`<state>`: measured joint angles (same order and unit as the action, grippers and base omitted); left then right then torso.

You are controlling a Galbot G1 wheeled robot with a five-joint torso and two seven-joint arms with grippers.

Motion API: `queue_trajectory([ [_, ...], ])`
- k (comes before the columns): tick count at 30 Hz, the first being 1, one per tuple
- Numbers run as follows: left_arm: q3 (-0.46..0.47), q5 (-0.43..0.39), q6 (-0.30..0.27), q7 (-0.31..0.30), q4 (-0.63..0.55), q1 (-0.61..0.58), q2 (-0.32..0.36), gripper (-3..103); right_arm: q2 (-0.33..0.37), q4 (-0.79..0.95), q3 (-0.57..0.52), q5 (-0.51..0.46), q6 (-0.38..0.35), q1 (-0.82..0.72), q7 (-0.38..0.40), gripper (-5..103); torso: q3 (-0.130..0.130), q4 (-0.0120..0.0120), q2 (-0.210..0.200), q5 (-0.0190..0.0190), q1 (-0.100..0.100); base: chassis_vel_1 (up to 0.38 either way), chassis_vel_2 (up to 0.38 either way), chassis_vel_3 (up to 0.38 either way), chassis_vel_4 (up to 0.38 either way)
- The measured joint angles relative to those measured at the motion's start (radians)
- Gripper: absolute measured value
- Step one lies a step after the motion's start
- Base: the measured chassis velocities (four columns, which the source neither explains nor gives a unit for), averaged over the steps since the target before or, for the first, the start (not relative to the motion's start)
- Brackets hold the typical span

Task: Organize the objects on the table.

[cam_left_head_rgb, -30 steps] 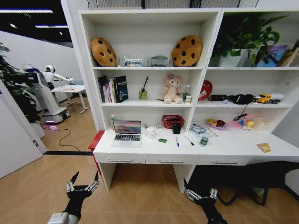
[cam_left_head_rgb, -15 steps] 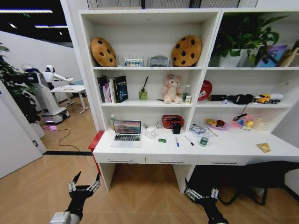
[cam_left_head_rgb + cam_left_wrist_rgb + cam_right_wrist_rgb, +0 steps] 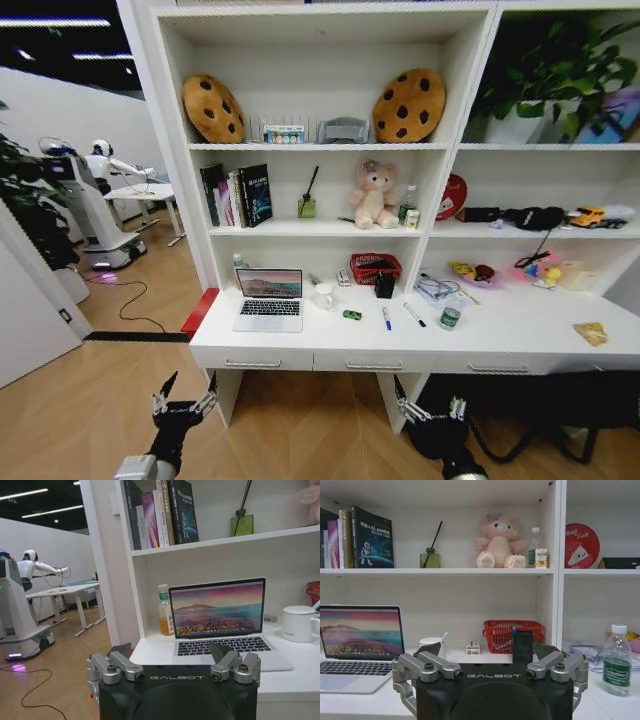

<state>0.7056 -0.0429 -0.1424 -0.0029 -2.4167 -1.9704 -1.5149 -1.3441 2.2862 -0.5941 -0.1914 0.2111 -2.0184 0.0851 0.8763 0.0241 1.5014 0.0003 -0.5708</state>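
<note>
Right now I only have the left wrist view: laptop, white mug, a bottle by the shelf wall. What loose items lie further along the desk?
Observer: The head view shows a tiny green toy car on the desk, just right of the laptop.
Operator: Any pens?
Observer: Two, lying apart beyond the car: a blue-capped pen and a black-capped pen.
Operator: Where is the right gripper?
Observer: The right gripper hangs open, in front of the desk, above table height, about level with the left gripper.
</note>
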Motion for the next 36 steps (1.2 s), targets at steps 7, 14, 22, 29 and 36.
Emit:
queue_trajectory([
  [7,0.004,-0.002,0.001,0.000,0.000,0.002,0.001,89,0.003,0.000,0.003,-0.002,0.003,0.007,-0.007,100,0.000,0.0001,0.000,-0.0006,0.000,-0.308,0.313,0.316,-0.320],
  [14,0.005,-0.003,0.002,-0.001,0.004,0.005,0.007,89,0.003,0.001,0.004,-0.011,0.047,0.014,-0.027,100,0.000,-0.0008,0.000,0.0005,0.000,-0.377,0.368,0.377,-0.365],
  [22,0.073,-0.058,0.020,0.027,0.005,0.019,0.122,78,-0.009,0.007,-0.004,0.058,0.066,0.000,-0.007,100,0.000,0.0004,-0.001,-0.0014,-0.001,-0.223,0.226,0.187,-0.179],
  [29,0.111,-0.079,0.074,0.087,0.019,0.028,0.249,57,-0.019,-0.015,0.001,0.135,0.065,0.000,0.096,100,-0.001,-0.0002,0.001,-0.0005,0.001,-0.015,-0.030,-0.033,-0.001],
  [36,0.174,-0.100,0.117,0.152,0.133,0.112,0.562,24,-0.025,-0.073,-0.003,0.165,0.116,0.016,0.073,100,0.000,-0.0003,0.000,-0.0009,0.000,0.039,-0.046,-0.035,0.038],
])
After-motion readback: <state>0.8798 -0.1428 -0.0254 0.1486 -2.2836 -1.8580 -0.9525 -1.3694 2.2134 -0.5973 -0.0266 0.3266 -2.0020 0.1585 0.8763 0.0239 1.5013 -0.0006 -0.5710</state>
